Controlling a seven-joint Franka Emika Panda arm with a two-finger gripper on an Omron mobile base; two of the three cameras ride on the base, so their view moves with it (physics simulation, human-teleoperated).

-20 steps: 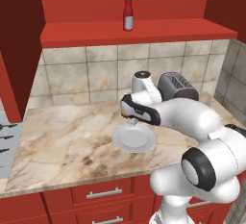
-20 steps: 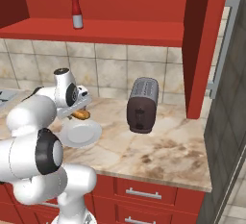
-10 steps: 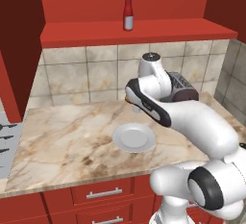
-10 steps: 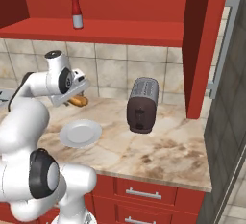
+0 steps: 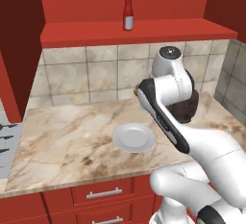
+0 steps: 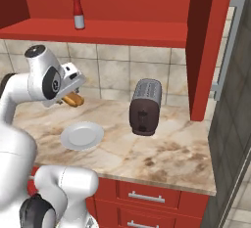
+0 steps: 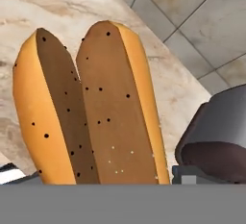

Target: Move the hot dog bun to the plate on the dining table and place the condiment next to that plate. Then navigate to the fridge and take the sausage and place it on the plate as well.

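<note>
White plate (image 6: 82,135) sitting empty near front edge of marble worktop (image 5: 62,141), toward its middle. Fingers (image 6: 73,94) hanging in air above plate's back side, clamping hot dog bun (image 7: 91,107), orange-tan, split, clear of worktop; bun also showing under hand in right base view (image 6: 73,100). Dark toaster (image 6: 145,106) standing farther back toward worktop's right end, by tiled wall. Condiment (image 5: 128,13), red bottle with pale label, standing upright on red shelf (image 5: 144,31) above back edge of worktop.
</note>
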